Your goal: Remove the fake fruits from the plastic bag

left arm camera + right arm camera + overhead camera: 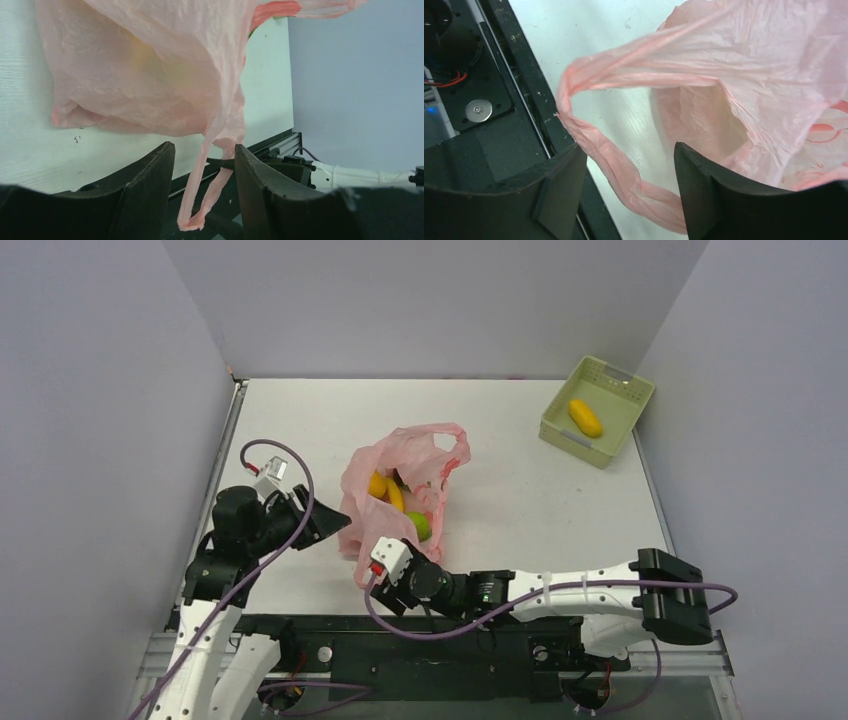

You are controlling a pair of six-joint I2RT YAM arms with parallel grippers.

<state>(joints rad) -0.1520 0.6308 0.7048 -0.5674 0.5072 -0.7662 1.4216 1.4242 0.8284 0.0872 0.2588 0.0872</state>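
In plastic bag (425,452): banana (395,496), green fruit (421,527); in basket (561,436): orange oval (585,418); left gripper (204,147), right gripper (629,149) spread.

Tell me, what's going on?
Left gripper, right gripper open, handle loose between the right one's fingers. Fake fruits inside plastic bag; one in basket. Nothing blocking.

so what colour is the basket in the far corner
Pale green basket, clearest from the top view.

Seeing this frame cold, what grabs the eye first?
The crinkly pink plastic bag mid-table, mouth open on yellow and green fake fruits. The open left gripper and right gripper sit at its near side, a loop handle between the right one's fingers. One yellow-orange fruit lies in the pale green basket, far right corner.
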